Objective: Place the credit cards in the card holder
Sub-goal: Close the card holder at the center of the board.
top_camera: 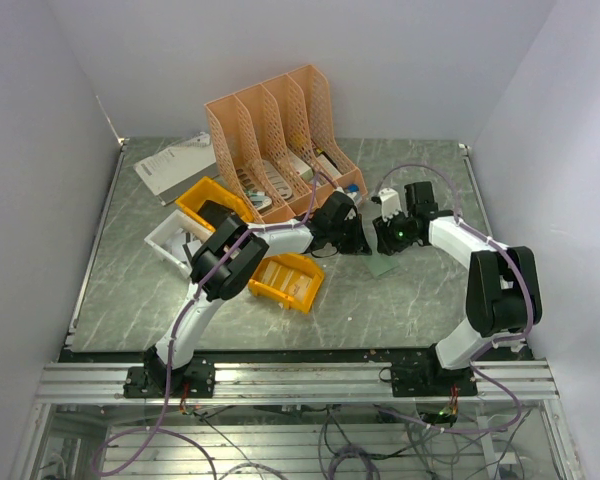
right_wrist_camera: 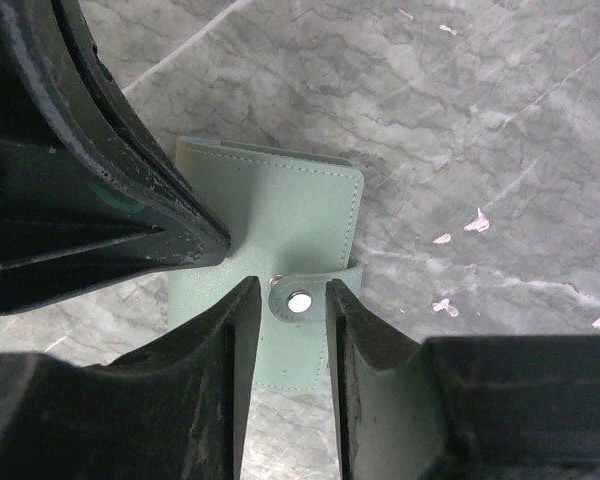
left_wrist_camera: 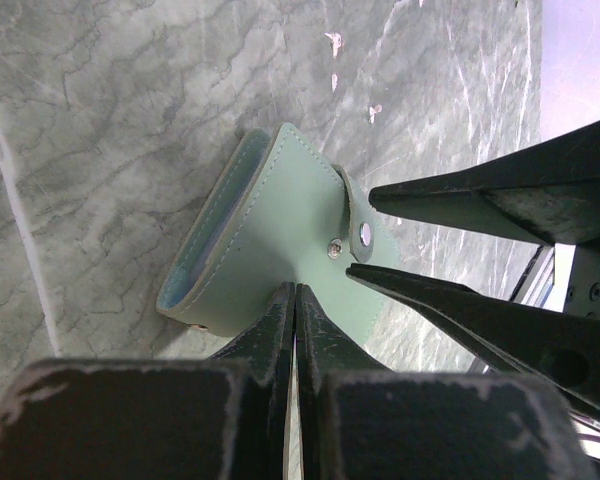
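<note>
The grey-green card holder (left_wrist_camera: 270, 225) lies on the table, its light blue inside showing at the open left edge. It also shows in the right wrist view (right_wrist_camera: 300, 210) and the top view (top_camera: 384, 267). Its snap tab (right_wrist_camera: 298, 300) is unfastened and stands off the stud. My left gripper (left_wrist_camera: 296, 290) is shut, its tips resting on the holder's outer face. My right gripper (right_wrist_camera: 291, 290) is open, one finger on each side of the snap tab. In the top view both grippers meet over the holder, left (top_camera: 360, 245) and right (top_camera: 383, 245). No credit card shows clearly in any view.
A peach slotted file organiser (top_camera: 280, 140) stands at the back centre. A yellow bin (top_camera: 288, 282) lies by the left arm, and another (top_camera: 208, 200) sits behind it beside a white tray (top_camera: 168, 240). A paper sheet (top_camera: 175, 162) lies at the back left.
</note>
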Tool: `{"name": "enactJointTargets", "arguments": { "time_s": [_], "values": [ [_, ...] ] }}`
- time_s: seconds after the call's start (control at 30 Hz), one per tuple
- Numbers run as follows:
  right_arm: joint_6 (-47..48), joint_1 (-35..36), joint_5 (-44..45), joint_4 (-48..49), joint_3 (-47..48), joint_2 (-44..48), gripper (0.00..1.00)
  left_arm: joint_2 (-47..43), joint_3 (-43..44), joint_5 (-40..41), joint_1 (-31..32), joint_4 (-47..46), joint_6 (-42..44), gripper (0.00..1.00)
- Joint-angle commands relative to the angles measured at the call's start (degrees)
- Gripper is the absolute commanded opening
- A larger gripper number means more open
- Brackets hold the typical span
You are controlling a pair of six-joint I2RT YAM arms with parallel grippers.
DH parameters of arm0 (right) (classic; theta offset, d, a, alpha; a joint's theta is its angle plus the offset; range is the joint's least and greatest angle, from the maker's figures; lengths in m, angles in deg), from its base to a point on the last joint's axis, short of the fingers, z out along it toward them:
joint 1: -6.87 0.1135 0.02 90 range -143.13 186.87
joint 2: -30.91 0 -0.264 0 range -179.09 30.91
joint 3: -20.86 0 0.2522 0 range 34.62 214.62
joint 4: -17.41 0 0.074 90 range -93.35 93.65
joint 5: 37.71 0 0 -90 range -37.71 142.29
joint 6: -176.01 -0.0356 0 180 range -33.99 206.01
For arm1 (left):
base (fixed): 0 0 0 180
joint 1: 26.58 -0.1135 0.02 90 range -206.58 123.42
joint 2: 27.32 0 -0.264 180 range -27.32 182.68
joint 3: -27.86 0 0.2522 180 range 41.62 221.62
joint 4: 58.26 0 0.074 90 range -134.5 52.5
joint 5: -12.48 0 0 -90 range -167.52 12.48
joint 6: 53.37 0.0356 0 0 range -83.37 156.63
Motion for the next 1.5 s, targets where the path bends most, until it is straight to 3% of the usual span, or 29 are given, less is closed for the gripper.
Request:
{"name": "enactJointTargets", "arguments": {
  "time_s": [0.0,0.17,0.8,1.37,1.47],
  "values": [
    [0.4,1.3,3.2,1.7,-0.9,0.4,0.31,1.0,-1.2,-0.6,-0.1,1.8,0.4,0.07],
    [0.6,1.8,4.9,1.5,-1.3,0.7,0.27,1.2,-1.0,-0.6,-0.1,1.7,0.4,0.07],
    [1.4,3.4,6.9,1.5,-2.3,2.1,0.34,1.4,-0.5,-0.7,0.0,1.8,0.2,0.07],
    [0.9,3.3,8.1,2.3,-2.5,3.6,0.01,1.5,-0.2,-0.8,0.0,1.9,0.3,0.07],
    [0.8,3.2,8.0,2.3,-2.5,3.6,0.0,1.4,-0.3,-0.8,-0.1,1.8,0.3,0.07]
  ]
}}
